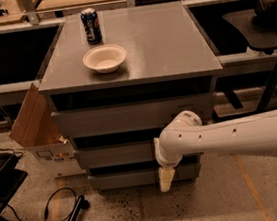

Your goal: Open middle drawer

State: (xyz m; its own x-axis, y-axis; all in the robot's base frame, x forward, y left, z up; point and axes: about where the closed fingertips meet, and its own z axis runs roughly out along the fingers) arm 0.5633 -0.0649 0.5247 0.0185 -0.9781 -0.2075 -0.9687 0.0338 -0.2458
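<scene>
Middle drawer is the second of three grey fronts in a low grey cabinet at the centre of the camera view, between the top drawer and the bottom drawer. It looks pushed in, with a dark gap above it, and the right part of its front is hidden by the robot. The flat cabinet top carries a blue soda can standing upright near the back left corner, and a shallow white bowl just in front of the can, apart from it. A cardboard box with an open flap leans against the cabinet's left side. The floor is speckled stone, with a black cable looped at the lower left and an orange tape line running across it at the right. Dark benches stand behind the cabinet on both sides, and a black chair sits at the upper right. The white arm enters from the right edge and reaches leftward across the cabinet's front, ending in a rounded wrist joint at the height of the middle drawer. From there it turns downward, so the cream-coloured gripper hangs pointing at the floor, in front of the bottom drawer and right of its centre. Whether the gripper is clenched or released cannot be told, and no contact with a drawer front can be made out.
</scene>
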